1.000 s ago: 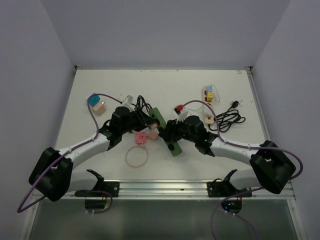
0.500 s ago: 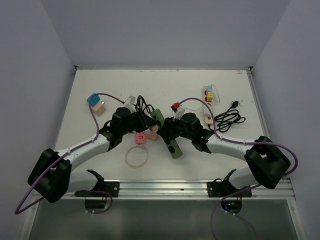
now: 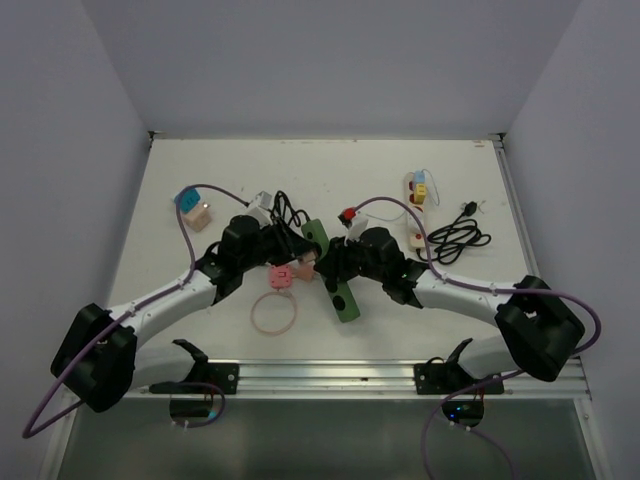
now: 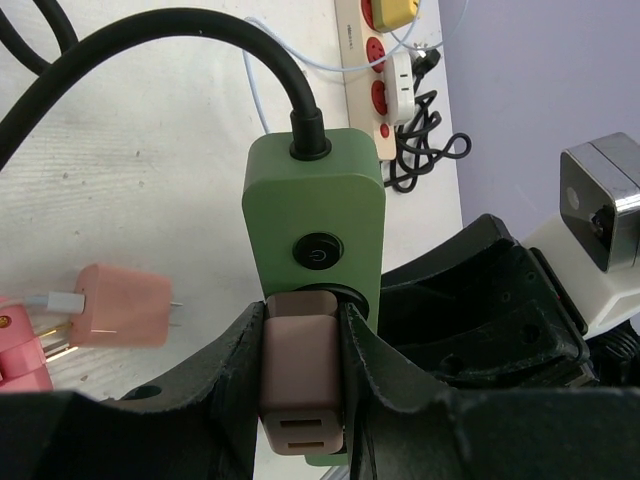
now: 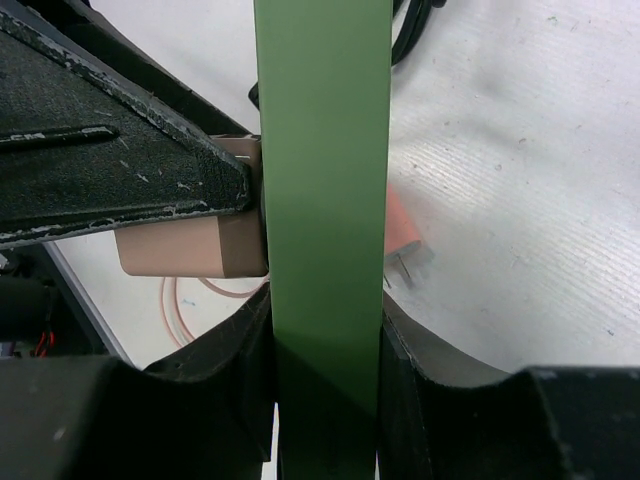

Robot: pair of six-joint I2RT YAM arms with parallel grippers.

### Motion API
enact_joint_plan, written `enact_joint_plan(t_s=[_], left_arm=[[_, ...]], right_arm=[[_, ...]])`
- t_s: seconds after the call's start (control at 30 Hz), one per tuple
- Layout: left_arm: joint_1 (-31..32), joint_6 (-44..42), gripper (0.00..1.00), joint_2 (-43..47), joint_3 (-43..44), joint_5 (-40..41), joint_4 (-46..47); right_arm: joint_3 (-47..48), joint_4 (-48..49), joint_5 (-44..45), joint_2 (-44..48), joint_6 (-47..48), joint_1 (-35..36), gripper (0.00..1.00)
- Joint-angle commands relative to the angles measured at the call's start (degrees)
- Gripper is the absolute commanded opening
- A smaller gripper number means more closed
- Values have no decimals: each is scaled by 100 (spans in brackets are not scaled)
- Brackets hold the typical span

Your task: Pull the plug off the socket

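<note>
- Plug (image 4: 300, 385), beige, is seated in the green socket strip (image 4: 315, 230), near the centre of the table (image 3: 330, 180).
- Left gripper (image 4: 300, 335) is clamped on the plug's two sides.
- Right gripper (image 5: 325, 340) pinches the strip's socket face and back.
- To do it well, pull the plug straight out along its prongs while the right gripper braces the strip. Don't twist.
- Prongs are hidden.
- Arms cover the joint in the top view.
- Can't tell if the strip rests on the table.

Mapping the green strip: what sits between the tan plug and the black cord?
A round power button on the green strip, between tan plug and black cord; left wrist view shows it.
</note>
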State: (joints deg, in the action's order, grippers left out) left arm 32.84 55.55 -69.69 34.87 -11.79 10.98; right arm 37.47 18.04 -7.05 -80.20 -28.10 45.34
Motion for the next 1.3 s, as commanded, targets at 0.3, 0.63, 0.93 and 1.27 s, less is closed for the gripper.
enact_joint_plan(t_s=[0.3,0.63,0.93,1.27], left_arm=[[12,-475,0,1045,-147,-104,-922],[-32,-387,0,1651,-464,-139,-1626],[-58,-299,0,1950,-262,-78,-2073],[-76,-88,0,2531,-86,388,-2584]], right_arm=[[331,-1118,1961,119,-451,-192,0],[190,-1295,2244,233,-469,-403,0],[41,-1365,2629,365,-451,-562,0],[-99,-1278,2876,470,-434,-597,0]])
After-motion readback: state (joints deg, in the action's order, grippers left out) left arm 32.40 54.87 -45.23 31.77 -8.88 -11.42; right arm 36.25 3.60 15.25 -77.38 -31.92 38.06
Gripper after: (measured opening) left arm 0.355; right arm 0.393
